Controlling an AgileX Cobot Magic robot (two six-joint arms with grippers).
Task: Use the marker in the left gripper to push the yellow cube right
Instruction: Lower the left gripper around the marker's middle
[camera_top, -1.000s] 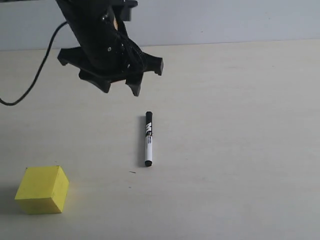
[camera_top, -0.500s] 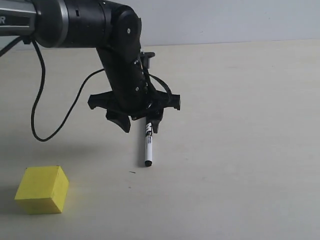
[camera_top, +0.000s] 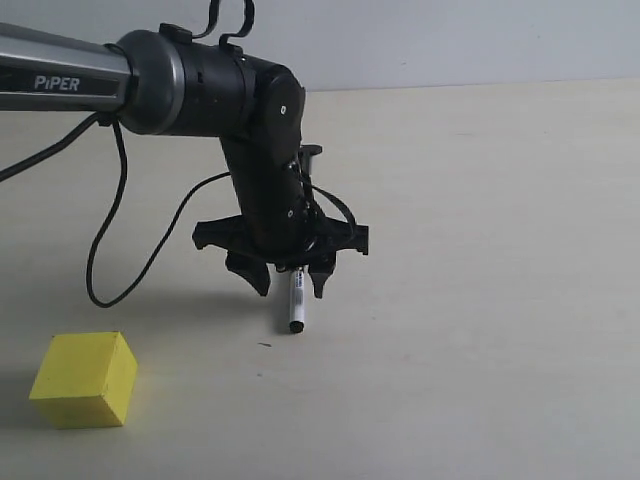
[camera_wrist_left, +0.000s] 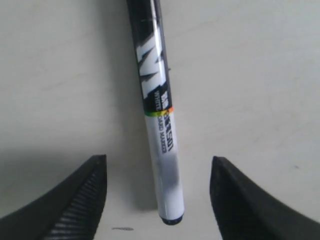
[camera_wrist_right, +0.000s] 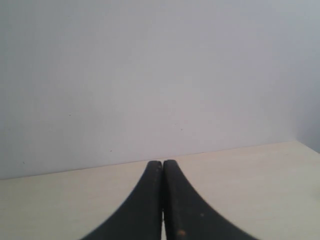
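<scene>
Exterior view: the left pincer (camera_top: 291, 290) has been lowered to straddle the marker (camera_top: 296, 308) lying at the middle of the bench (camera_top: 480, 300). The yellow cube (camera_top: 85, 380) sits untouched near the front left corner.

Left wrist view: the fingers (camera_wrist_left: 85, 195) are spread wide either side of the barrel, so a grasp is judged imminent.

Right wrist view: the right pincer (camera_wrist_right: 163, 167) is pressed together, empty.

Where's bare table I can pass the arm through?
Right of the marker, the table is bare front to back. The strip between cube and marker is free too. Crowded only at the left gripper, open astride the marker, its cable looping beside it.
</scene>
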